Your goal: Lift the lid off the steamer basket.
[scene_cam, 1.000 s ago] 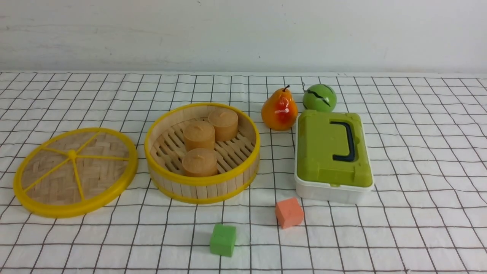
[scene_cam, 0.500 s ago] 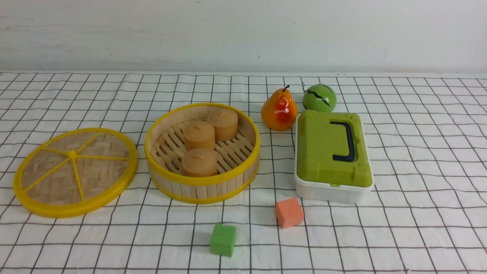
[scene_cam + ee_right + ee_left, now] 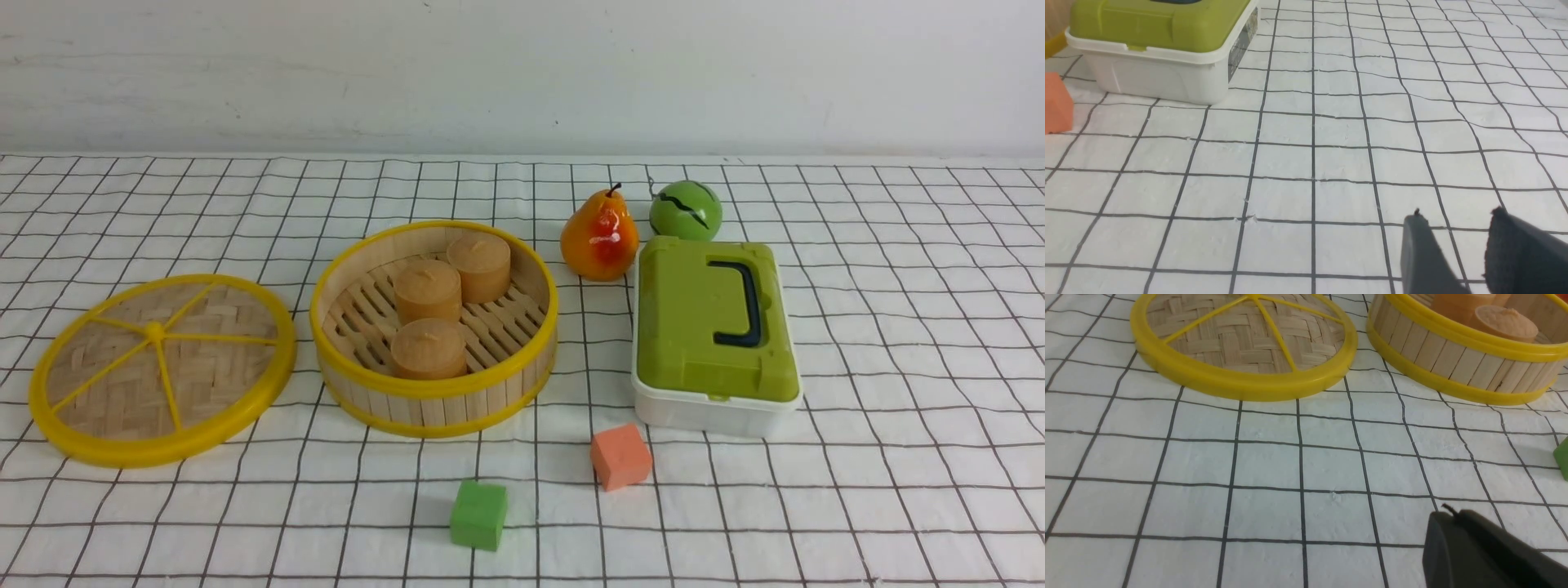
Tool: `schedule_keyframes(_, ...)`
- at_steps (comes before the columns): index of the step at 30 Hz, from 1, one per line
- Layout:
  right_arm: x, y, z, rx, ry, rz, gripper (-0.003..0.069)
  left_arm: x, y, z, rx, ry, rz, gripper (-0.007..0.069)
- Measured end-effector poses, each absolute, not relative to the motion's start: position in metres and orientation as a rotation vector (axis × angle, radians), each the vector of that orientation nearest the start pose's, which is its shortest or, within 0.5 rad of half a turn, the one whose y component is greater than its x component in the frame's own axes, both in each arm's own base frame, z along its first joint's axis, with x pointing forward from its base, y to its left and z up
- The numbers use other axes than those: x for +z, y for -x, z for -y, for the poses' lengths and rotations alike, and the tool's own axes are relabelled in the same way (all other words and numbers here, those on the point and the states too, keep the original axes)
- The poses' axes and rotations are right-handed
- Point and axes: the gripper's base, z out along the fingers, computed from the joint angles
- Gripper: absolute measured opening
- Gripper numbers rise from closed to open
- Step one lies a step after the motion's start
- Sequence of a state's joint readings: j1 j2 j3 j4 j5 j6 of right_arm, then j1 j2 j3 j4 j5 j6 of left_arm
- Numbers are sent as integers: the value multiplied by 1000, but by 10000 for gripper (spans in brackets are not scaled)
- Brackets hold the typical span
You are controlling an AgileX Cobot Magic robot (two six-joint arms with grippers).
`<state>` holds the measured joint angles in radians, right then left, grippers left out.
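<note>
Flat round woven-bamboo lid with yellow plastic rim point(image 3: 220, 359): lies on tabletop point(image 3: 269, 523), left of basket, unchanged over the last second. Left gripper point(image 3: 1447, 508): pressed together, nothing pinched. Round bamboo-slat steamer basket with yellow rims point(image 3: 437, 408): uncovered, also unmoved. Right gripper point(image 3: 1455, 212): fingers slightly spread, gap bare. No change in the objects; lid already off, so task looks done, likely no further move needed.

My left claw point(image 3: 1449, 510) shows dark at the lower right of its wrist view, fingers closed together. My right claw point(image 3: 1457, 211) sits at the lower right of its own wrist view, fingertips apart, with nothing between them.
</note>
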<state>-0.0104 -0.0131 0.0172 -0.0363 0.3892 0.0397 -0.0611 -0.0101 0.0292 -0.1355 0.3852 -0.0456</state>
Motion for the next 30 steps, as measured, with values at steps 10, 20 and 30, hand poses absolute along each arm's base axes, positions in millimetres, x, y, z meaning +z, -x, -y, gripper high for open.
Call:
schedule_keyframes(10,173,-52,2,-16,-25,-1877,240,170,-52,8,-207,69,-1888,-4)
schedule_keyframes(20,173,-52,2,-16,-25,-1877,240,170,-52,8,-207,69,-1888,-2)
schedule_keyframes(30,173,-52,2,-16,-25,-1877,240,170,-52,8,-207,69,-1888,-1)
